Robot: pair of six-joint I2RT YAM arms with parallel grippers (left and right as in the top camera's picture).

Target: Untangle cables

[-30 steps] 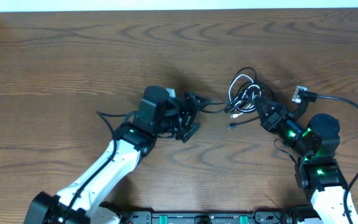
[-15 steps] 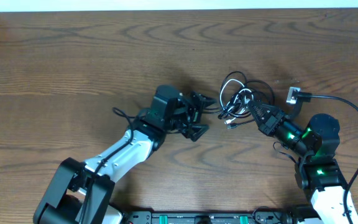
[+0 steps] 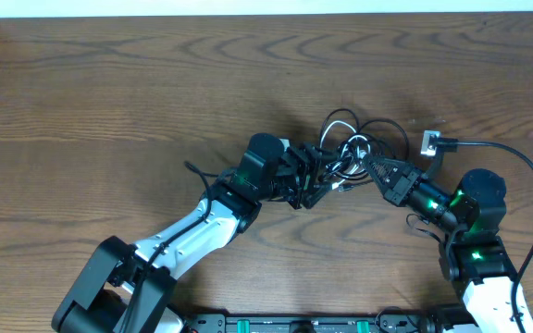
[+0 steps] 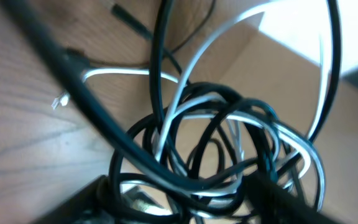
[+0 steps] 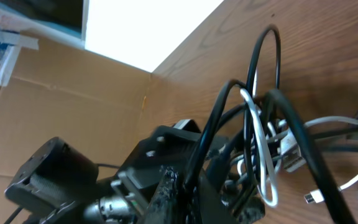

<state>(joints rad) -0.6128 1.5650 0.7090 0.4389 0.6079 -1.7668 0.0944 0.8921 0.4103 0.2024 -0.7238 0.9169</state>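
The cables [image 3: 354, 146] lie as one knot of thin black loops and a white cord right of the table's middle. My left gripper [image 3: 317, 176] has reached into the knot's left side. In the left wrist view its jaws [image 4: 179, 202] stand apart, open, with black and white loops [image 4: 229, 143] bunched between the fingers [image 4: 86, 202]. From the right, my right gripper [image 3: 370, 165] is shut on a black cable at the knot's lower edge. In the right wrist view that cable [image 5: 229, 106] rises from between the shut right gripper [image 5: 188, 186].
The right arm's wrist camera, with its black cord, sits just right of the knot, and the cord curves round the right arm [image 3: 475, 199]. Small loose plug ends [image 5: 312, 198] rest on the wood. A cardboard wall [image 5: 55, 106] borders the table.
The left arm moved right into the knot and its jaws narrowed around the loops. The right gripper, still shut, shifted left and the knot moved with it.
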